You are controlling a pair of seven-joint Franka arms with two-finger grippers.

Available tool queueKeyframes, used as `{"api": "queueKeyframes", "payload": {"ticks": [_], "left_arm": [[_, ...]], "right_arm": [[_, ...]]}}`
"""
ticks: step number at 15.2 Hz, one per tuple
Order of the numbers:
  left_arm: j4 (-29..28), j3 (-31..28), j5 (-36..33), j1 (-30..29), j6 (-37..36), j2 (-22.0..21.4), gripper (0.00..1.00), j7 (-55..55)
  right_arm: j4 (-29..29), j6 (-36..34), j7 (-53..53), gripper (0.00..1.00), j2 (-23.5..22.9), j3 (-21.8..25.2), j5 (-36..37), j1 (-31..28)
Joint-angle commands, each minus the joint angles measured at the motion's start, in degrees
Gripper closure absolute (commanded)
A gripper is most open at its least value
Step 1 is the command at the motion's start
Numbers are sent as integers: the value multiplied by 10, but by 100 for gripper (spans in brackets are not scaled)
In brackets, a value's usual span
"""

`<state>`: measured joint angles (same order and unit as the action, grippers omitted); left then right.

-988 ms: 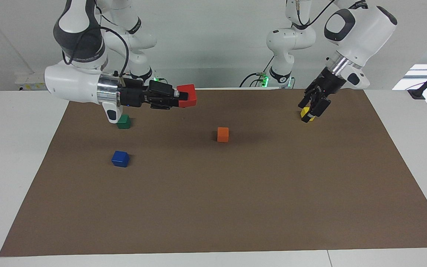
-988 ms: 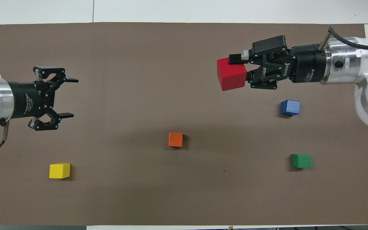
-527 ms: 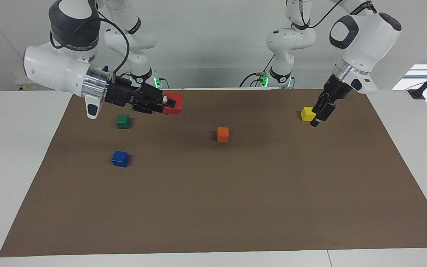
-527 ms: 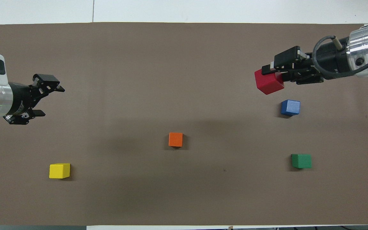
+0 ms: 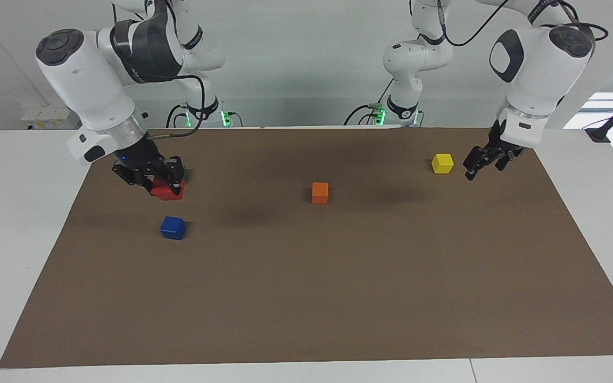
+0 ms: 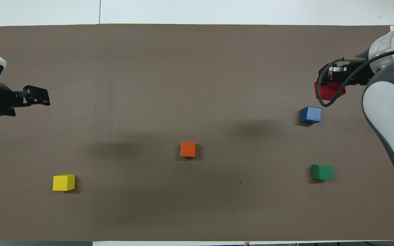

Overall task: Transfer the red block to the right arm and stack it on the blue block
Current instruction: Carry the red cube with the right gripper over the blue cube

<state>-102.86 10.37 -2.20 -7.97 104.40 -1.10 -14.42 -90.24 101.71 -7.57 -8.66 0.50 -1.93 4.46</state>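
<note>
In the facing view, you see the right gripper [image 5: 164, 181] pointing down with its jaws shut on the red block [image 5: 168, 190]. The block is a cube with no long side, and here it sits a little tilted in the jaws. It is up in the air over the brown mat [image 5: 317, 298] on the table [image 5: 19, 223], and it hides most of the green block [image 5: 184, 173]. The blue block [image 5: 173, 227] sits on the mat with nothing on top of it. The orange block [image 5: 320, 192] is in the middle. The left gripper [image 5: 485, 162] hangs over the mat just beside the yellow block [image 5: 442, 163], not touching it. Its jaws are open.

In the overhead view, you see the whole green block [image 6: 322, 172], nearer to the robots than the blue block [image 6: 311, 114]. The red block [image 6: 328, 91] shows under the right gripper [image 6: 333, 80], apart from the blue one. The left gripper [image 6: 36, 97] is well apart from the yellow block [image 6: 64, 182].
</note>
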Motion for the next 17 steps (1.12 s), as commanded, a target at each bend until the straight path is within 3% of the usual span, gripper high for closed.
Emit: {"api": "queueKeyframes", "payload": {"ticks": [1,7,11,14,17], "left_arm": [[58,7,-35,2,-52,37,0,38],[39,-12,-24,50,-67,31,0,78],[35,-49,-24,85,-80,25,0,80],[89,-68,-11,93,-122,46,0,83],[87,-68,-9,98,-106,47,0,81]], "right_arm": [[-36,44,-11,100,2,-2,54,5],[-178,204,-16,100,29,-1,62,-4],[-215,250,-26,100,29,-1,62,-17],[-256,298,-51,100,32,-1,62,-28],[-274,321,-74,100,28,-1,62,-36]]}}
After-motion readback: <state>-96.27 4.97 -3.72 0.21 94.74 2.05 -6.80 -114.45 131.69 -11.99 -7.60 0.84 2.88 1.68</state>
